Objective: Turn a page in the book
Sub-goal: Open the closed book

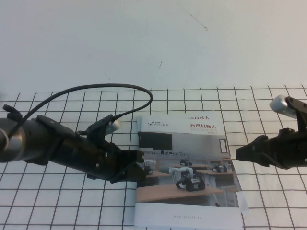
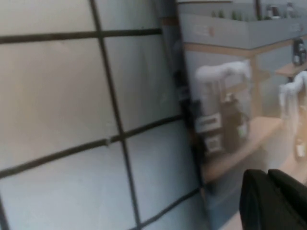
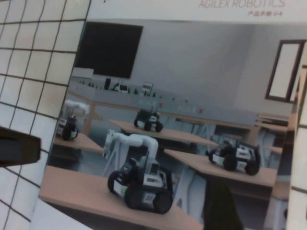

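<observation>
High view: left gripper (image 1: 140,165) seemingly on book (image 1: 188,167) edge.

"AGILEX ROBOTICS" on the book (image 3: 192,96) cover

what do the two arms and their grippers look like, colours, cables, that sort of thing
Both arms are matte black. The left arm has a silver-grey joint band and a thin black cable looping above it; its left gripper, black and blocky with short fingers, sits at the booklet's left edge. The right arm carries a silver-grey cylinder on top; its right gripper, black and tapering, sits off the booklet's right edge.
</observation>
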Controlling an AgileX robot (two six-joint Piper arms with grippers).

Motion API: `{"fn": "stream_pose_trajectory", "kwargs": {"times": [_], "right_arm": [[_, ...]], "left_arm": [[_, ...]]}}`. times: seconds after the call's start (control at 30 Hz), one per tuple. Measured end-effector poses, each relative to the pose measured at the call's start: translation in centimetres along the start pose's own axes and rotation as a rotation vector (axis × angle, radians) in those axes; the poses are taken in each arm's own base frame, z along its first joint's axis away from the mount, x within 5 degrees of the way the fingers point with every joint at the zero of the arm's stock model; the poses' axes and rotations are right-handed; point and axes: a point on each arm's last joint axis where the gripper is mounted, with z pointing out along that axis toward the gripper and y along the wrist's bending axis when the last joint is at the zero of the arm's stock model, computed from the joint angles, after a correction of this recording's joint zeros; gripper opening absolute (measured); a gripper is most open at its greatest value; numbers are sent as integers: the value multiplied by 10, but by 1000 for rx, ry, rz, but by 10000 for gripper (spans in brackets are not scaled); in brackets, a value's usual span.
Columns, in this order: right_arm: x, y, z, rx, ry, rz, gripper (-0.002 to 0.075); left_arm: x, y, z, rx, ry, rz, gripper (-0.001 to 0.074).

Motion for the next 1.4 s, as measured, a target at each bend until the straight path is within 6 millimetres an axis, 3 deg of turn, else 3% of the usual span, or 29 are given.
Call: {"fn": "stream_pose_trajectory", "kwargs": {"times": [0.23, 0.47, 1.17, 1.4], "right_arm": [[1, -4, 7, -22, -2, -4, 371], [7, -14, 20, -20, 30, 21, 372], [20, -17, 56, -76, 44, -4, 371], [17, -20, 57, -39, 24, -19, 371]], "left_arm": [[-1, 16, 17, -31, -7, -78, -3], [-2, 20, 24, -18, 13, -105, -4], [-1, 21, 25, -16, 19, -96, -4], [-1, 21, 25, -16, 19, -96, -4]]}}
